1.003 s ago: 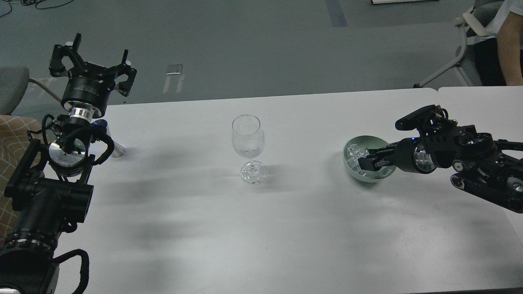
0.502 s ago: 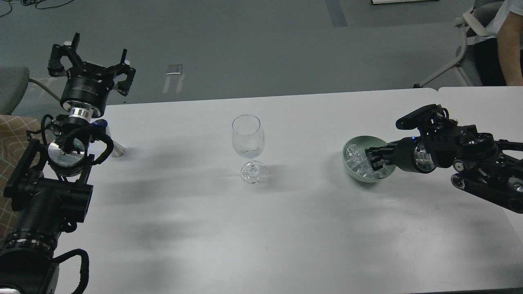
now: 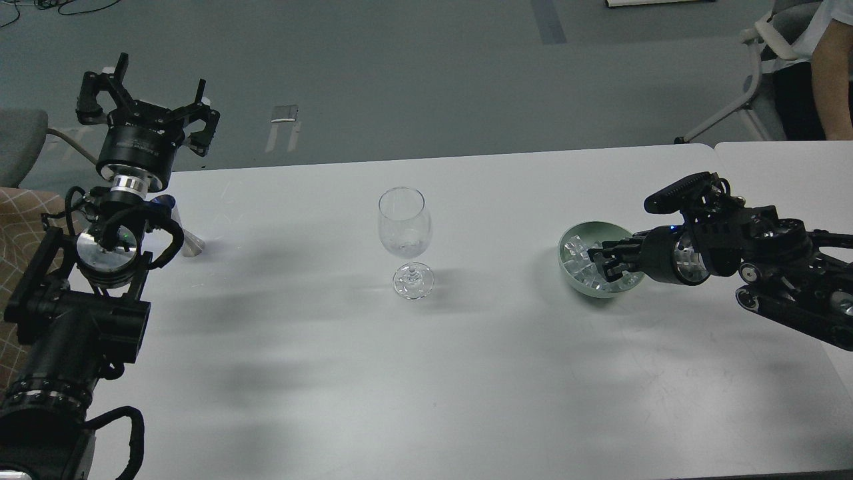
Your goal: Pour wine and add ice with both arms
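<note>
An empty clear stemmed wine glass [image 3: 405, 230] stands upright at the middle of the white table [image 3: 426, 373]. A pale green bowl [image 3: 578, 285] to its right holds several clear ice cubes [image 3: 574, 260]. My right gripper [image 3: 602, 262] reaches in from the right, with its fingertips inside the bowl among the ice. It is dark and seen from the side, so I cannot tell whether it holds a cube. My left gripper [image 3: 146, 93] is raised at the far left over the table's back edge. It is open, empty and far from the glass.
A small clear object [image 3: 191, 245] with a blue part lies on the table, partly hidden behind my left arm. A second table [image 3: 786, 167] adjoins on the right. A person [image 3: 833, 73] on a chair sits at the back right. Another chair [image 3: 20, 143] is at the far left.
My right gripper has drawn back a little towards the bowl's right side and risen slightly. My left gripper has not moved and stays open. Glass and bowl have not moved.
</note>
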Motion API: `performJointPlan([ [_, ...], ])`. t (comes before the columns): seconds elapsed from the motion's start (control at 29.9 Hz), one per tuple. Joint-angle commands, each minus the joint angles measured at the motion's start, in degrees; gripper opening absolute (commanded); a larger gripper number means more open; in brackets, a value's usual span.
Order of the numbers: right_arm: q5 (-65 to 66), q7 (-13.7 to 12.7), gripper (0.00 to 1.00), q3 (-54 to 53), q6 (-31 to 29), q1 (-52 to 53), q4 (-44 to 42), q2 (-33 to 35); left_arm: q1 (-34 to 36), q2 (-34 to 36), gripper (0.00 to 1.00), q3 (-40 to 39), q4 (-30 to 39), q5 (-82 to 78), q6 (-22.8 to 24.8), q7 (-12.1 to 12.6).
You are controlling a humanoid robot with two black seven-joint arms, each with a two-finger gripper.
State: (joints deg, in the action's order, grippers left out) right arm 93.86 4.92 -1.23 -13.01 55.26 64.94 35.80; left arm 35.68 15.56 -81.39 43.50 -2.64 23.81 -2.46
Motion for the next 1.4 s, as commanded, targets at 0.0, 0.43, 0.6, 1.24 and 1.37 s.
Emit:
performJointPlan([
  [0.0, -0.1, 0.1, 0.64, 0.0, 0.0, -0.2, 0.3, 0.1, 0.0, 0.0, 0.98, 0.0, 0.0, 0.0, -0.1, 0.0],
  [0.43, 0.1, 0.1, 0.65, 0.3, 0.0, -1.3, 0.1, -0.1, 0.0, 0.0, 0.98, 0.0, 0.0, 0.0, 0.1, 0.0],
  [0.6, 0.1, 0.2, 0.62, 0.0, 0.0, -1.3, 0.2, -0.5, 0.0, -0.1, 0.98, 0.0, 0.0, 0.0, 0.1, 0.0],
  [1.24, 0.3, 0.2, 0.36, 0.5, -0.3, -0.9, 0.2, -0.2, -0.2, 0.0, 0.98, -0.1, 0.0, 0.0, 0.2, 0.0],
  [1.37, 0.2, 0.2, 0.36, 0.1, -0.3, 0.8, 0.3, -0.2, -0.2, -0.1, 0.98, -0.1, 0.0, 0.0, 0.1, 0.0],
])
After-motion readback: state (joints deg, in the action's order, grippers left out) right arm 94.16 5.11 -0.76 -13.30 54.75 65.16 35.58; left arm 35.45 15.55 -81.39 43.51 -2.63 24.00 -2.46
